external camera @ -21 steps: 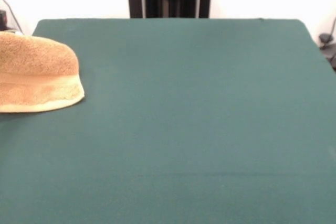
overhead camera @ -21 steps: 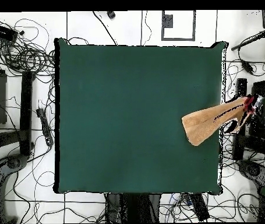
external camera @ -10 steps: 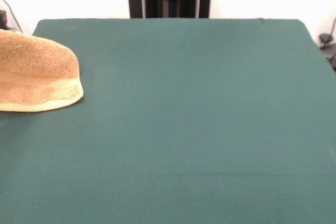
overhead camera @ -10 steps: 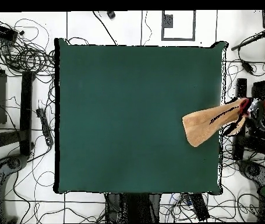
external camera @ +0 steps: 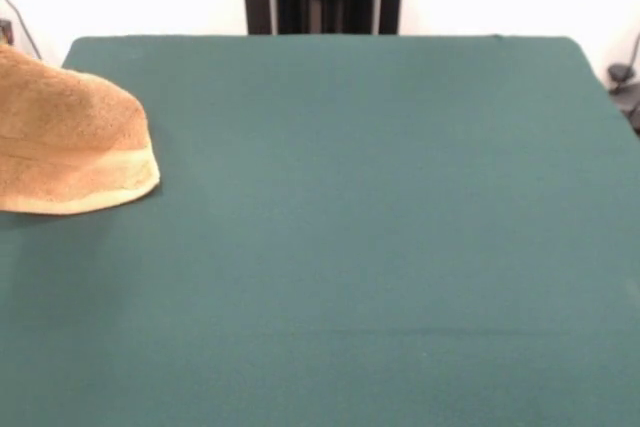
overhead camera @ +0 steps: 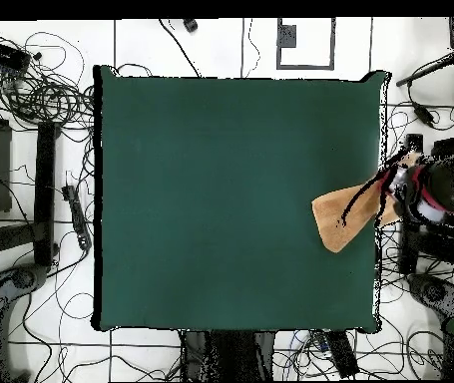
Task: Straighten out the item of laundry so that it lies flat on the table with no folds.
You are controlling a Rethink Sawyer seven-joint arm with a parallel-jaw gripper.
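Note:
The item of laundry (external camera: 70,147), a golden-tan terry towel with a paler band along its hem, sits at the left edge of the green table (external camera: 350,227) in the front view. Its hem rests on the cloth and the rest slopes up and out of the picture to the left. From overhead the towel (overhead camera: 342,216) lies at the table's (overhead camera: 221,199) right edge, narrowing toward my red and black gripper (overhead camera: 402,188). The gripper is shut on the towel's lifted end, just past the table's edge. The front view does not show the gripper.
Cables, stands and dark equipment (overhead camera: 41,180) ring the table on the floor in the overhead view. More gear (overhead camera: 430,269) stands just off the right side near the gripper.
The gripper has moved in toward the table's edge with the towel's end. The towel looks shorter from overhead, and its held part rises higher in the front view. The hem has barely moved.

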